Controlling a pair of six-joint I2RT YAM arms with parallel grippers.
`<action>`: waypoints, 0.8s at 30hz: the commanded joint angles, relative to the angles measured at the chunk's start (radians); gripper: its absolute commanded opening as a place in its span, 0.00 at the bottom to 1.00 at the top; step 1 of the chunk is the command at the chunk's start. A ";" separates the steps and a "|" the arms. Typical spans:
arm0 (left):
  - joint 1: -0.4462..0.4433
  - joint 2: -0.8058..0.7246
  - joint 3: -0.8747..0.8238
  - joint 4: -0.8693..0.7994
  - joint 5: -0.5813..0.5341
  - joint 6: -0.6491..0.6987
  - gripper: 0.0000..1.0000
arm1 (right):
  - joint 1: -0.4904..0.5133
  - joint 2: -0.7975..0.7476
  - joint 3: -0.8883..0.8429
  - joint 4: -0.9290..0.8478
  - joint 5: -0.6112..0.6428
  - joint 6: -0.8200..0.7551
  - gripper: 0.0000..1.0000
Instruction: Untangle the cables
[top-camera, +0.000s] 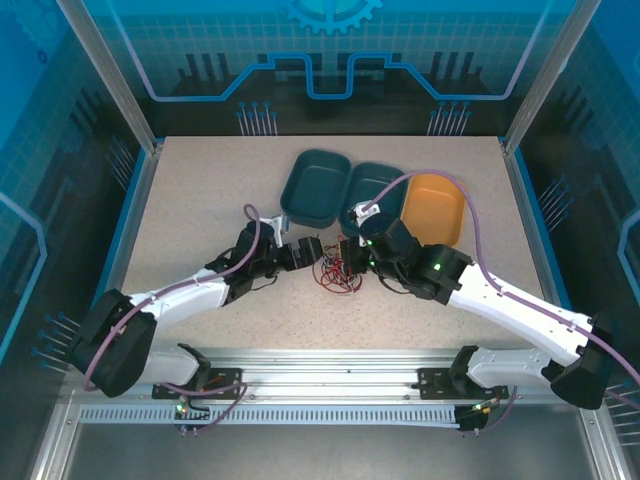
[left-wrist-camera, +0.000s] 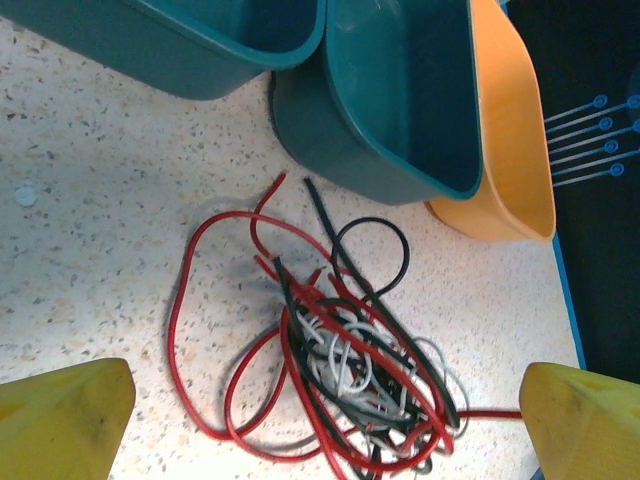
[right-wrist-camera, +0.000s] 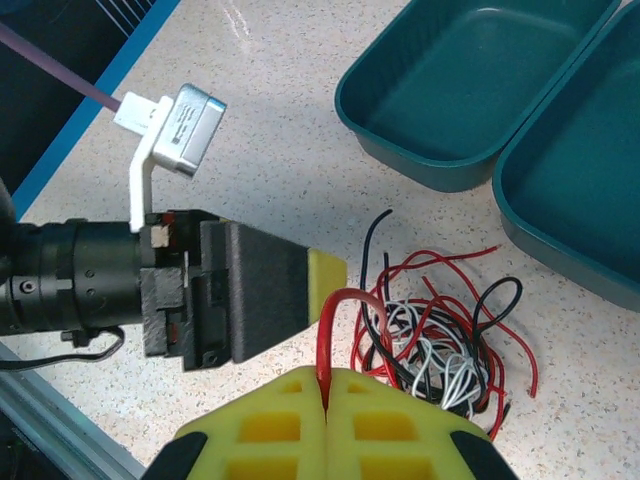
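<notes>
The red, black and white cables lie in one tangled heap (top-camera: 336, 273) on the speckled table. In the left wrist view the red cable (left-wrist-camera: 185, 290) loops out to the left, the black cable (left-wrist-camera: 400, 250) forms a loop toward the trays, and the white cable (left-wrist-camera: 345, 360) sits in the middle. My left gripper (left-wrist-camera: 325, 430) is open wide, and its yellow fingertips (left-wrist-camera: 60, 420) straddle the heap well above the table. My right gripper (right-wrist-camera: 327, 385) is shut on a raised loop of the red cable (right-wrist-camera: 335, 310), beside the left gripper (right-wrist-camera: 250, 290). In the top view the two grippers (top-camera: 312, 255) (top-camera: 352, 258) flank the heap.
Two empty teal trays (top-camera: 315, 185) (top-camera: 372, 190) and an orange tray (top-camera: 432, 208) stand in a row just behind the heap. Bare tabletop extends to the left (top-camera: 190, 200) and along the front edge. The teal tray's wall (left-wrist-camera: 380, 170) is close to the cable ends.
</notes>
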 joint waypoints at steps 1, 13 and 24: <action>-0.012 0.055 0.051 -0.019 -0.039 -0.055 0.98 | 0.018 -0.021 0.023 0.035 -0.009 -0.038 0.00; -0.021 0.162 0.080 0.025 0.011 -0.106 0.76 | 0.048 -0.031 0.031 0.050 0.012 -0.062 0.00; -0.036 0.235 0.098 0.054 0.068 -0.111 0.58 | 0.054 -0.046 0.049 0.071 0.006 -0.074 0.00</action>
